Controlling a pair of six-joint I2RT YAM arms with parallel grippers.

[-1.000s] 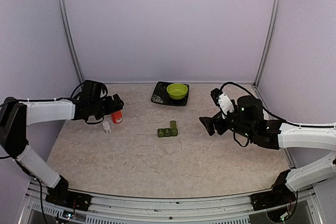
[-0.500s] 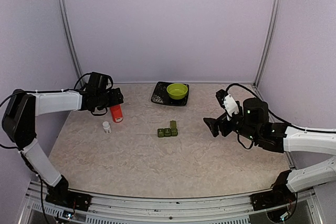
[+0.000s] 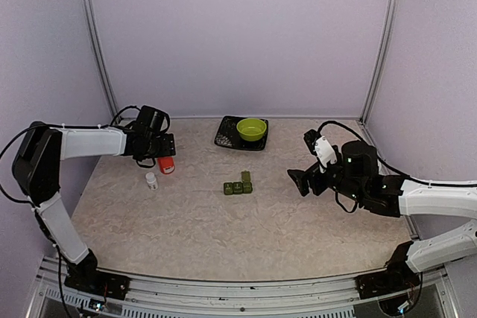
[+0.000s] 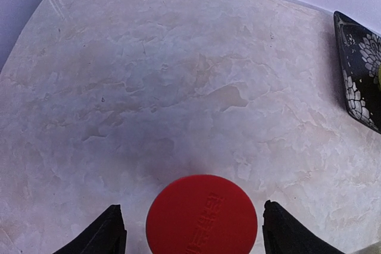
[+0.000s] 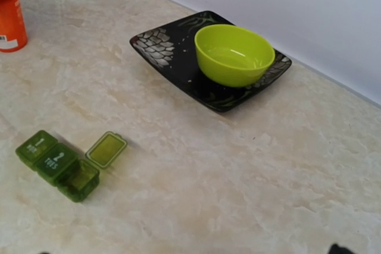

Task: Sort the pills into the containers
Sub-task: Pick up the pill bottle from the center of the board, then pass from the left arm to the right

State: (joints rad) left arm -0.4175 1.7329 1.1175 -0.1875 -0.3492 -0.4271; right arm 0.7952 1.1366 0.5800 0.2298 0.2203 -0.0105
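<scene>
Left gripper (image 4: 190, 207): jaws partly spread, one finger (image 4: 111, 234) on either side of the red cap (image 4: 201, 215) of an orange bottle (image 3: 165, 164). The wrist view shows a strip of table between the cap and each finger, so no contact is seen and nothing is held. The cap sits roughly centred in the gap. A small white bottle (image 3: 151, 180) stands near the orange one, on the side toward the arm bases, and apart from it.

Right gripper (image 3: 302, 179): jaws at full spread and empty. It hovers over the right part of the table (image 3: 223, 236), well apart from every item.

Containers (image 5: 56, 165): three green boxes in a row at mid-table. Two lids are shut, marked 1 and 2. The third lid (image 5: 107, 149) is folded back and its box stands open. No pill can be made out inside or loose on the table. Behind the row, a black patterned plate (image 5: 161, 46) carries a lime bowl (image 5: 234, 53).

Risks, as judged:
- The bottle is tall and narrow, so a squeeze that lands one finger first would likely tip it or push it into the white bottle.
- A hold on the cap alone may slip or turn.
- Only one box is open, and its mouth is small. Tipping the bottle over it unsteadied would scatter pills and could shove the light row aside.
</scene>
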